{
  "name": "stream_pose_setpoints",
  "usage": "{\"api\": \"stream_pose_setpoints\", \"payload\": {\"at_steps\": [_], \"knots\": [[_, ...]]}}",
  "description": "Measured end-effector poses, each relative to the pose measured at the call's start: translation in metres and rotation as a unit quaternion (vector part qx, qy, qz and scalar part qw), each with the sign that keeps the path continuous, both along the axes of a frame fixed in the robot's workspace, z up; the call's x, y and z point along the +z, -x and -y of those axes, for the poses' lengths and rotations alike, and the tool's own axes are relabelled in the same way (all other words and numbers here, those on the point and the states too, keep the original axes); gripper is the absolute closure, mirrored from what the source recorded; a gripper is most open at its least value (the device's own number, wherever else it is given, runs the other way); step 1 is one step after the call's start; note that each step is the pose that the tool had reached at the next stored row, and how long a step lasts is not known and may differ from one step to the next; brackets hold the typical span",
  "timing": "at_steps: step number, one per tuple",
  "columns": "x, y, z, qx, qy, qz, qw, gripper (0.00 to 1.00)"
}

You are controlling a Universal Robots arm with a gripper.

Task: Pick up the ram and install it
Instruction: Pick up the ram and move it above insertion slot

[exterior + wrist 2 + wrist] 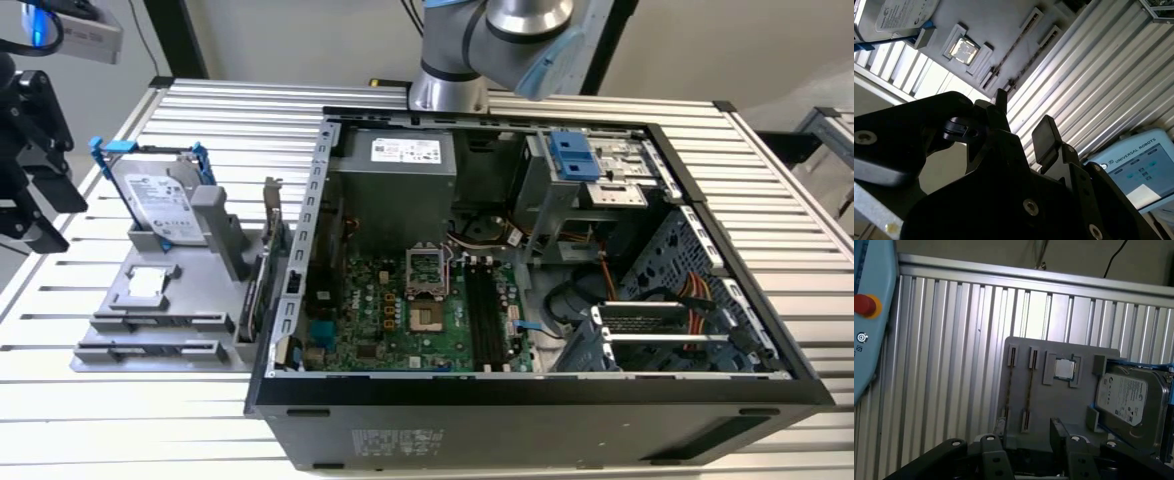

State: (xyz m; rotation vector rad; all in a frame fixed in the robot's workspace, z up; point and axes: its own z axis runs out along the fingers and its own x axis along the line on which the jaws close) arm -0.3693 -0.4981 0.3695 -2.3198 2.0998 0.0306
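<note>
The ram shows as two thin dark sticks (1029, 390) standing on edge in the slot holders of a grey fixture (1054, 405), and as thin lines (1013, 50) in the second wrist view. In the exterior view those holders (154, 323) sit at the fixture's near end. My gripper (1028, 427) hangs above the fixture, apart from it, with the sticks ahead of its fingertips. Both wrist views show it open, with nothing between the black fingers (1046, 135). In the exterior view its black body (38, 215) shows at the left edge.
A silver hard drive (167, 200) in a blue frame and a processor chip (150, 285) also sit on the fixture. The open computer case (534, 390) with the motherboard (400, 310) and its black slots (483, 315) stands to the exterior view's right. A teach pendant (1141, 172) lies nearby.
</note>
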Motion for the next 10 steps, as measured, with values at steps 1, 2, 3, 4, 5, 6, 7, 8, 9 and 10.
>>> {"api": "stream_pose_setpoints", "payload": {"at_steps": [1,2,3,4,5,6,7,8,9,10], "knots": [[-0.0005,0.0000,0.0000,0.000,0.0000,0.0000,1.0000,0.00],[-0.0011,0.0000,0.0000,0.000,0.0000,0.0000,1.0000,0.00],[-0.0016,0.0000,0.0000,0.000,0.0000,0.0000,1.0000,0.00],[-0.0021,0.0000,0.0000,0.000,0.0000,0.0000,1.0000,0.00],[-0.0026,0.0000,0.0000,0.000,0.0000,0.0000,1.0000,0.00],[-0.0031,0.0000,0.0000,0.000,0.0000,0.0000,1.0000,0.00],[-0.0035,0.0000,0.0000,0.000,0.0000,0.0000,1.0000,0.00],[-0.0041,0.0000,0.0000,0.000,0.0000,0.0000,1.0000,0.00],[-0.0046,0.0000,0.0000,0.000,0.0000,0.0000,1.0000,0.00],[-0.0051,0.0000,0.0000,0.000,0.0000,0.0000,1.0000,0.00]]}}
